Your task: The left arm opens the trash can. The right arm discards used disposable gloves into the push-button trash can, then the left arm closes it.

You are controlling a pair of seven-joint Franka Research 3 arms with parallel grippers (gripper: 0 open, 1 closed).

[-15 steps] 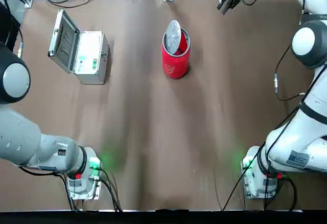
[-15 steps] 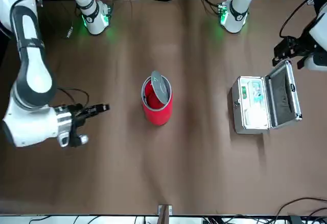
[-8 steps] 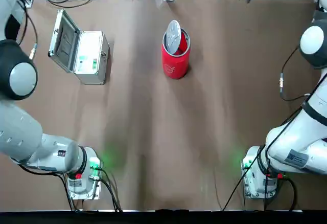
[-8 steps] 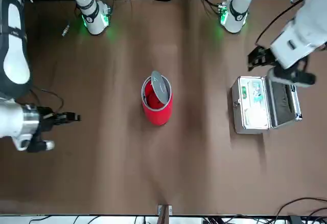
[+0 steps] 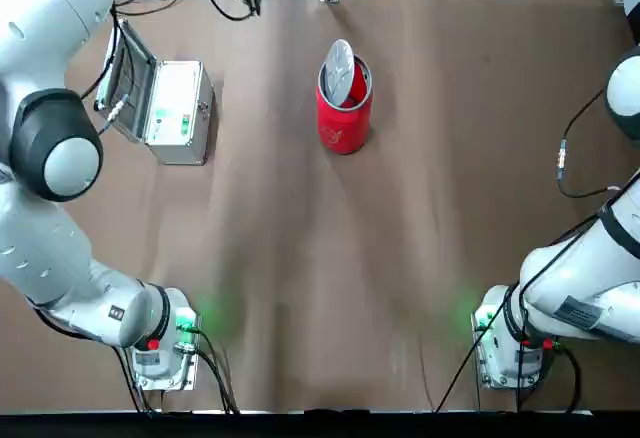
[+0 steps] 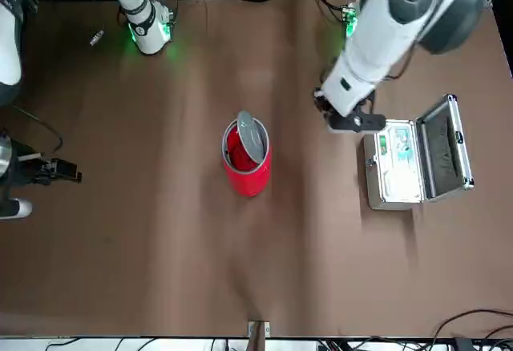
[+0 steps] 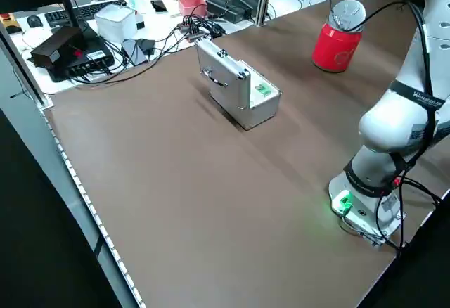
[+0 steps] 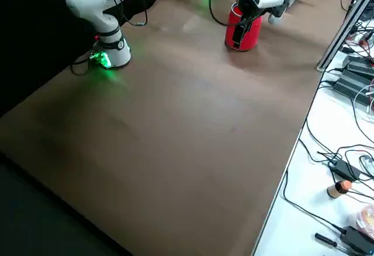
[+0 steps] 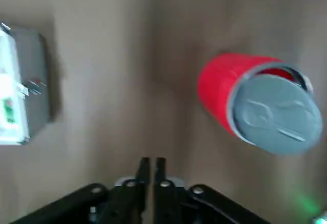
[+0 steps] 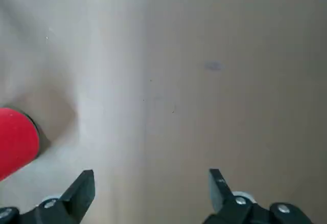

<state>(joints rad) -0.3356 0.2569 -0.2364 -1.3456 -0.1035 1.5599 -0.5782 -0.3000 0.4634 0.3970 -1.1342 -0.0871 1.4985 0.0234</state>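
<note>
The red trash can [image 5: 343, 118] stands at the far middle of the table, its silver lid [image 5: 340, 62] tipped up in the mouth. My left gripper [image 6: 350, 119] hovers high between the can [image 6: 246, 167] and a silver case, and its fingers [image 9: 152, 166] are shut with nothing held. Over to the robot's right, well away from the can, sits my right gripper [image 6: 70, 176]. Its fingers [image 10: 84, 185] stand wide apart over bare table, with the can [image 10: 15, 144] at the edge of the right wrist view. The gloves are out of view.
A silver case [image 5: 165, 103] with its hinged lid raised lies on the robot's left of the can. Cables and boxes [image 7: 126, 27] crowd the bench beyond the table's far edge. Both arm bases [image 5: 165, 343] glow green at the near edge.
The left gripper has swung from beyond the case inward toward the can. The right gripper has drawn back from the can toward the robot's right. The lid stays tipped up.
</note>
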